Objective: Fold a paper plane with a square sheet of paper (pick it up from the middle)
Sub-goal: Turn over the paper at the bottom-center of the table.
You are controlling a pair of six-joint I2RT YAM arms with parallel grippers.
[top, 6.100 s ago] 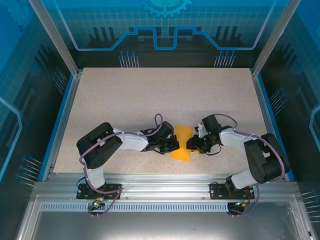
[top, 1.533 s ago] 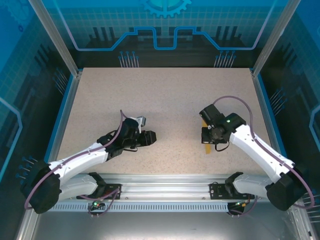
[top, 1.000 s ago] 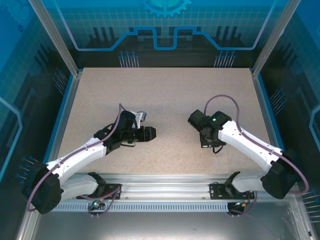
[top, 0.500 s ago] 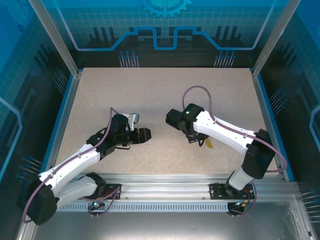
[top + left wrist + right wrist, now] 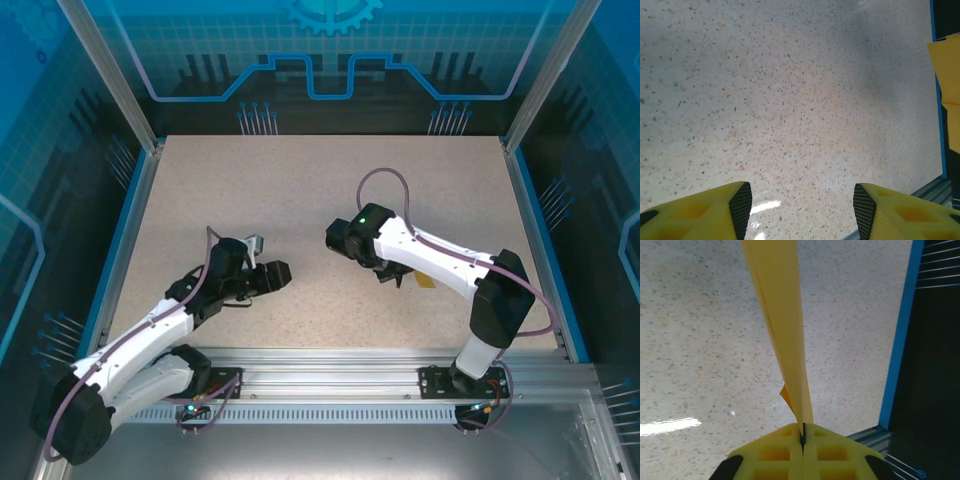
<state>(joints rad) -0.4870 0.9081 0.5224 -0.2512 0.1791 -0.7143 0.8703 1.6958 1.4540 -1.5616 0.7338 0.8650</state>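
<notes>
Top external view: my left arm stretches from the near-left corner over the speckled surface. My left gripper points right, left of centre, with nothing in it. My right arm doubles back from its elbow on the right and reaches toward the middle. My right gripper sits low under the wrist, mostly tucked beneath the arm. A small orange bit of the folded paper peeks out from under that arm, just right of the gripper. The two grippers are well apart.

Left wrist view: my two yellow fingers stand spread at the bottom corners, and bare speckled surface shows in the gap between them. An orange-yellow shape is cut off by the right edge, and I cannot tell what it is.

Right wrist view: my fingers are pressed together, pinching the folded paper at its lower end. It runs from the pinch as a narrow, creased strip to the top of the picture, held clear above the surface. A small orange corner juts out on its left side just above the fingertips. The blue rim of the surface runs down the right.
</notes>
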